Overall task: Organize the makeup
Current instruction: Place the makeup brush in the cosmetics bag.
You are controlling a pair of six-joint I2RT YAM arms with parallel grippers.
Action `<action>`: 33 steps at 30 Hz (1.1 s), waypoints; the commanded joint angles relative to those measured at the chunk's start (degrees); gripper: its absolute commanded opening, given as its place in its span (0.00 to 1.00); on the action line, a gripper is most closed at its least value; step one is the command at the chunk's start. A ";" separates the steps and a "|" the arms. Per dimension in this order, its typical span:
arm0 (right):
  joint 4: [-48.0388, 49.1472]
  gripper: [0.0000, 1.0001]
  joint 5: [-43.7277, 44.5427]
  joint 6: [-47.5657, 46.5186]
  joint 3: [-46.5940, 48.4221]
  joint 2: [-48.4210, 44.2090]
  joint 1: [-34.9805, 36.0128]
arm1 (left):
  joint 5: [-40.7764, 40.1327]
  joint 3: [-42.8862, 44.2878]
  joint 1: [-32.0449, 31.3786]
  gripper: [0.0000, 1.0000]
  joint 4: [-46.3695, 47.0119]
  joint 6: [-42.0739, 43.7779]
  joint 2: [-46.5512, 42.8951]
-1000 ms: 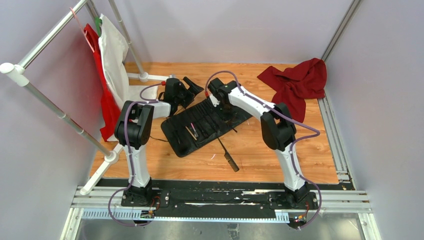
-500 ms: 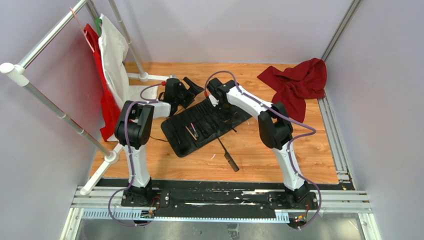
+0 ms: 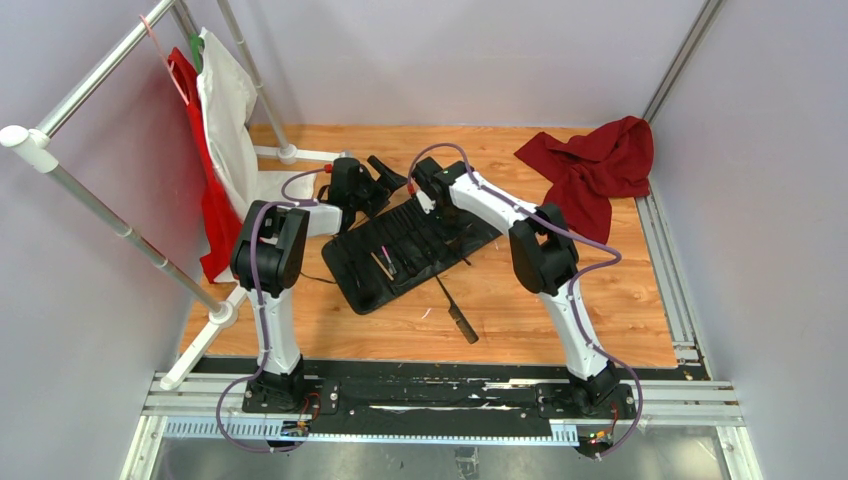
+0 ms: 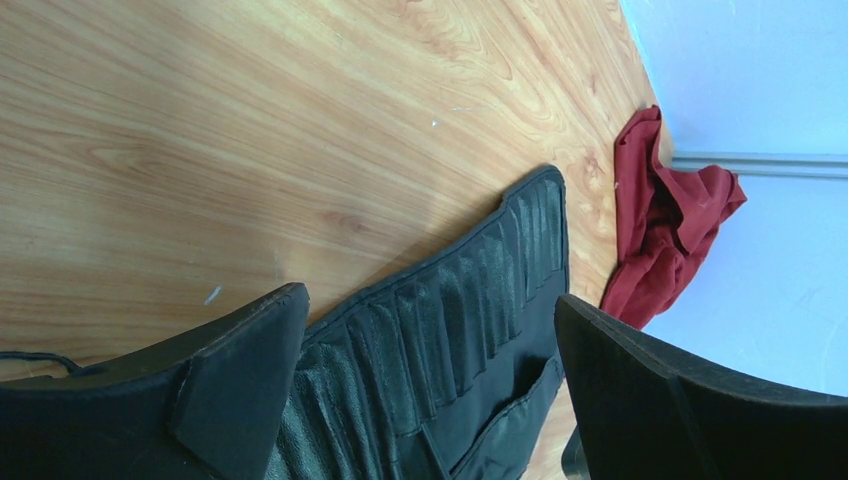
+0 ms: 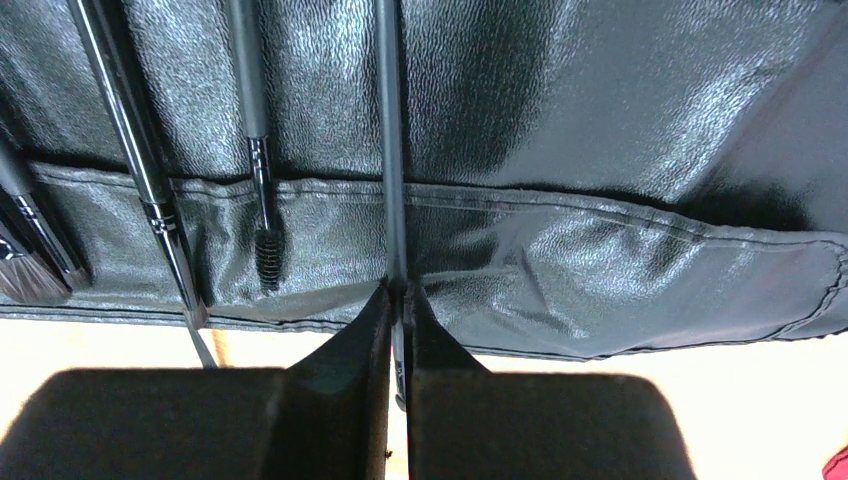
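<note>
right gripper — pinched shut on slim black brush handle over roll-up case | left gripper — jaws wide above the case

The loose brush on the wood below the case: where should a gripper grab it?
The loose brush lies flat and diagonal beside the black case, with bare wood on both sides. Probably best to take its thin handle at mid-length, from straight above, fingers straddling it; the near end is thicker.

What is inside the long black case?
Slim brushes lie in the case, a pink-handled one too. The right gripper pinches a thin black handle. Their ends inside the slots are hidden.
</note>
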 commanded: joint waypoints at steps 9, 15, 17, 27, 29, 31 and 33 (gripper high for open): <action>3.11 0.01 0.40 1.13 3.40 1.63 -1.17 | 1.05 -1.07 -0.29 0.98 0.46 0.27 0.86; 3.19 0.01 0.60 0.81 5.72 2.28 -1.17 | 1.39 -1.14 -0.25 0.98 0.55 0.31 1.15; 3.17 0.01 0.51 0.62 6.51 2.66 -1.18 | 1.38 -1.15 -0.30 0.98 0.60 0.35 1.13; 4.61 0.01 -0.72 0.04 8.46 4.93 -1.17 | 1.80 -1.10 -0.27 0.98 0.99 0.19 1.41; 5.64 0.01 -0.85 0.13 7.86 4.89 -1.17 | 1.74 -1.12 -0.30 0.98 0.99 0.22 1.50; 6.99 0.01 -0.78 0.32 6.85 4.65 -1.17 | 1.86 -0.97 -0.30 0.98 0.99 0.33 1.57; 8.78 0.01 -0.84 0.48 5.59 4.19 -1.17 | 1.88 -0.97 -0.28 0.98 1.08 0.27 1.66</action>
